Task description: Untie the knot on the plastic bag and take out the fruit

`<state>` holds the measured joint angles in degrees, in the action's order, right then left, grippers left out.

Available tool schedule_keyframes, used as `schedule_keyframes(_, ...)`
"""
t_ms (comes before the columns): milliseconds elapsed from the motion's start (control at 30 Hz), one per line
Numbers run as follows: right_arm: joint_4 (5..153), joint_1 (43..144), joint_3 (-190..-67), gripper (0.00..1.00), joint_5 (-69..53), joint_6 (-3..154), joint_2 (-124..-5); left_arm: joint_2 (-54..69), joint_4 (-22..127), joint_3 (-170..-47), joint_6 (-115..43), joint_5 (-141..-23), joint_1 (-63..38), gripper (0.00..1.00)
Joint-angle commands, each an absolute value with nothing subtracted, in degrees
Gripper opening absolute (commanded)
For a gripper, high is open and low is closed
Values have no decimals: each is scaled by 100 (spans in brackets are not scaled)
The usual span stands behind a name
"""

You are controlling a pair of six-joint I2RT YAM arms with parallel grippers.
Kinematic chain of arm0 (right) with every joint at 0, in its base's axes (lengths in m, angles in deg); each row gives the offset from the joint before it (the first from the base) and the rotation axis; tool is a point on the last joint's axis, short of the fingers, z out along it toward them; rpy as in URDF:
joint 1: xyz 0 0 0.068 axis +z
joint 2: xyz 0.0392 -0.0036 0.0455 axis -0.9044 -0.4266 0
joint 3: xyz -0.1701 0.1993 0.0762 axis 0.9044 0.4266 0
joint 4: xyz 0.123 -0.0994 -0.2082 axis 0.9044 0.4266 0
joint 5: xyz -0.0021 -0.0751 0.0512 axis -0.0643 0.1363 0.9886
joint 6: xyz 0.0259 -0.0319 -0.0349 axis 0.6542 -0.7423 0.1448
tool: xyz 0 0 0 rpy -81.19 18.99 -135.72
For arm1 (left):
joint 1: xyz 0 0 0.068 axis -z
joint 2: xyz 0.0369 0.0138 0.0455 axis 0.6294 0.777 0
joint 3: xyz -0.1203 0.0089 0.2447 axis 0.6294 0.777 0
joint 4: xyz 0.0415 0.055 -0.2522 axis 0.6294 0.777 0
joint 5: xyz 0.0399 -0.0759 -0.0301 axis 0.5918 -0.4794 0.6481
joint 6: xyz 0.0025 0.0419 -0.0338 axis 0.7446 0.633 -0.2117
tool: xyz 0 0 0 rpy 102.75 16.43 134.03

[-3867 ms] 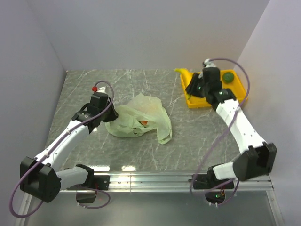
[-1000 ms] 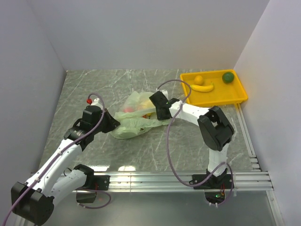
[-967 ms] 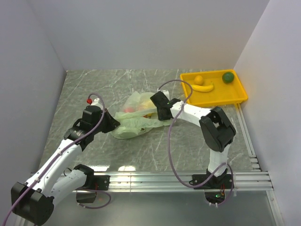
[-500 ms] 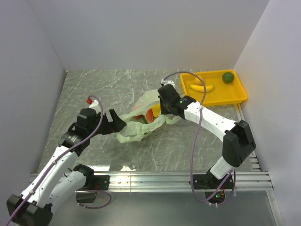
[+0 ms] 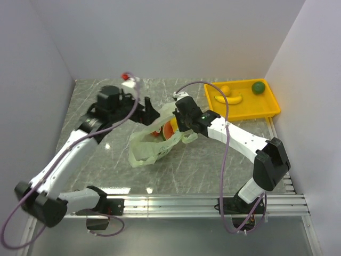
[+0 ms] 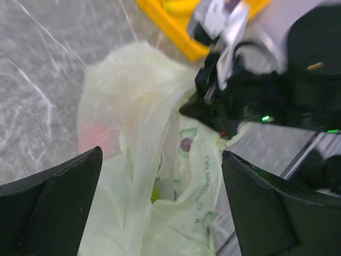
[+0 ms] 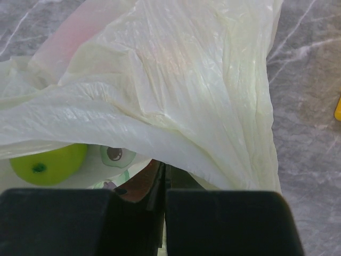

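The pale green plastic bag (image 5: 152,149) lies mid-table with its mouth held open. My right gripper (image 5: 181,124) is shut on the bag's upper rim and holds it up; in the right wrist view its closed fingertips (image 7: 164,172) sit under the film (image 7: 176,80). Fruit shows inside: a red piece (image 5: 169,129) and a light green apple (image 7: 48,162). My left gripper (image 5: 149,113) hovers wide open above the bag's left side, and nothing is between its fingers (image 6: 53,202). The bag (image 6: 138,133) fills the view below it. No knot is in view.
A yellow tray (image 5: 269,110) stands at the back right with a banana (image 5: 228,99), a small orange fruit (image 5: 225,89) and a dark green round fruit (image 5: 258,87). White walls close in the back and both sides. A metal rail (image 5: 176,202) runs along the near edge.
My left gripper opened, let go of the bag and swung up toward the back. My right gripper shut on the bag's rim and lifted it, opening the mouth.
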<state>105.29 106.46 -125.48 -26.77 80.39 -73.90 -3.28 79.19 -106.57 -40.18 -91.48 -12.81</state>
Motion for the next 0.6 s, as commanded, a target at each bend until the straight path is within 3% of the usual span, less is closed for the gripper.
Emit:
schedule_keyframes(0,10206,10720,-12610,0,-2563,7763,-7120,234,7914,-10700,-3219,-9065,-774,99)
schedule_keyframes(200,10083,10720,-12470,0,-2431,7719,-7015,1139,7176,-10463,-2902,-8627,-552,99)
schedule_keyframes(300,9951,10728,-12294,0,-2352,7780,-6910,1578,6771,-10357,-3147,-8119,-552,88)
schedule_keyframes(400,9636,10728,-11794,0,-2395,7868,-6717,1957,6464,-10173,-3761,-7196,-613,48)
schedule_keyframes(433,9548,10720,-11419,0,-2483,7885,-6664,2053,6393,-9990,-3963,-6627,-675,20)
schedule_keyframes(467,9347,10728,-11206,0,-2527,7973,-6559,2071,6332,-9892,-4435,-6482,-780,9)
schedule_keyframes(500,9258,10720,-11004,0,-2562,8026,-6514,2063,6244,-9787,-4684,-6446,-1042,1)
schedule_keyframes(567,9099,10711,-10458,0,-2738,8201,-6444,1993,6147,-9444,-5343,-6638,-1316,0)
